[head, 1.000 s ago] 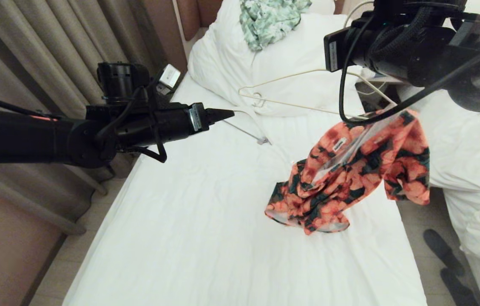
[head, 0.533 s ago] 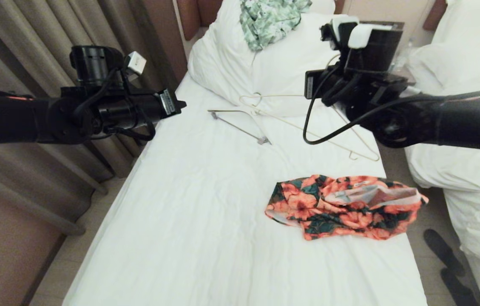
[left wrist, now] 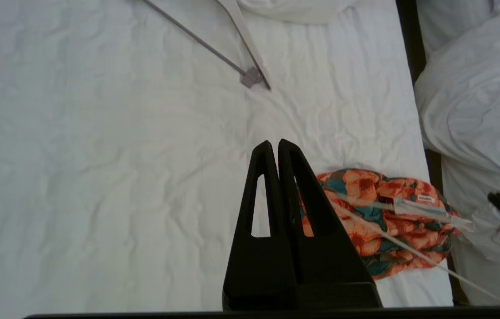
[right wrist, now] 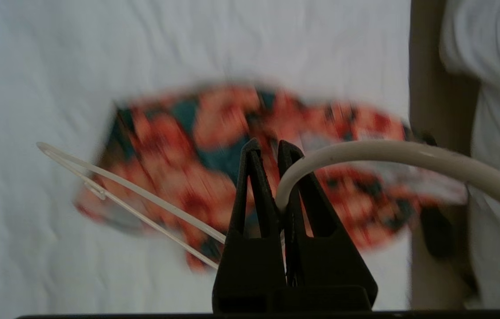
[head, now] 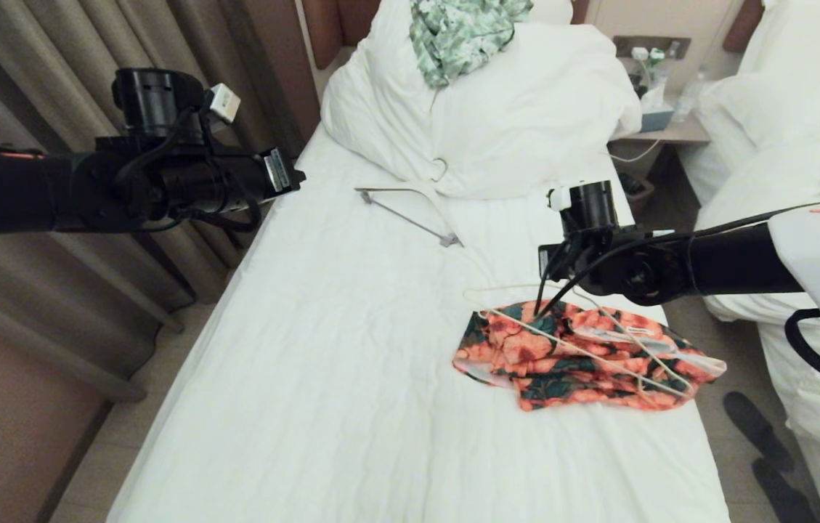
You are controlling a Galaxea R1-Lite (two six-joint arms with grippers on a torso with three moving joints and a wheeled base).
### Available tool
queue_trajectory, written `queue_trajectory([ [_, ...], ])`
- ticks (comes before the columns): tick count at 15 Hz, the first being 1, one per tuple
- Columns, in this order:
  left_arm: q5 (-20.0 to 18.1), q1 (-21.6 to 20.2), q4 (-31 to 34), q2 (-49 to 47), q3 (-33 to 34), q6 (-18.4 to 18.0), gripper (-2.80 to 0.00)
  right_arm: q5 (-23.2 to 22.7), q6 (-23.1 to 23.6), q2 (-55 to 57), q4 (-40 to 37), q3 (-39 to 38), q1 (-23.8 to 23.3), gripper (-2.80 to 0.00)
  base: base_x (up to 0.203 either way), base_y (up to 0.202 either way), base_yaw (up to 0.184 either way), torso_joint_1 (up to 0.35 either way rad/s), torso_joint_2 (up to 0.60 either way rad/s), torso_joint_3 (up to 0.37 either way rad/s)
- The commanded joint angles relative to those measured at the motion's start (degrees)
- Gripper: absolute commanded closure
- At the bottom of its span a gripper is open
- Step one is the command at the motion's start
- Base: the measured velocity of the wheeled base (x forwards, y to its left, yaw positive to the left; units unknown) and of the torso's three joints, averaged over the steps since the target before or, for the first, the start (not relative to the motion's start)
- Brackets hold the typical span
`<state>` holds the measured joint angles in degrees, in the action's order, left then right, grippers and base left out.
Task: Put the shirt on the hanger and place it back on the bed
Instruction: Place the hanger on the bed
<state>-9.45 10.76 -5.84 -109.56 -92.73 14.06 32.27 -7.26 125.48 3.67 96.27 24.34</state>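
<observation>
Head view: one orange shirt (head: 584, 356), two hangers (head: 577, 341).

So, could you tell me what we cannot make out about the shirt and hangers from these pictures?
- Shirt: crumpled on the bed; collar and buttons hidden in its folds. Blurred in the right wrist view.
- Hanger: where the right gripper pinches it is hidden behind the arm in the head view.
- Second hanger: its hook end rests against the pillow.
- Left gripper: shut, empty.

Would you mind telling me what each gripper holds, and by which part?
The right gripper holds the hanger by its hook. The left gripper holds nothing.
</observation>
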Motion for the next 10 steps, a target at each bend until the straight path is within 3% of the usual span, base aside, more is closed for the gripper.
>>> queue_trajectory([
  [1,1.0,0.2,6.0,-0.6,-3.3,0.2,0.0,0.1,-1.5,-1.9,-12.7,-1.1,-1.1,0.0,0.0,0.0,0.0,0.0,0.0,0.0],
  [2,3.2,0.5,8.8,-1.4,-4.9,0.2,0.0,-0.1,-3.4,-2.1,-20.3,-1.3,-2.1,0.0,0.0,0.0,0.0,0.0,0.0,0.0],
  [4,4.8,1.0,9.0,-1.5,-5.2,0.3,0.0,-0.3,-6.7,-0.5,-23.6,-1.8,-4.3,0.0,0.0,0.0,0.0,0.0,0.0,0.0],
  [5,4.8,1.2,9.0,-1.4,-5.2,0.4,0.0,-0.3,-7.0,1.2,-23.5,-2.1,-5.1,-2.8,0.0,0.0,0.0,0.0,0.0,0.0],
  [10,5.1,1.5,8.9,-0.3,-4.9,0.4,0.0,-0.3,-8.4,8.1,-12.5,-2.2,-8.3,-2.8,0.0,0.0,0.0,0.0,0.0,0.0],
])
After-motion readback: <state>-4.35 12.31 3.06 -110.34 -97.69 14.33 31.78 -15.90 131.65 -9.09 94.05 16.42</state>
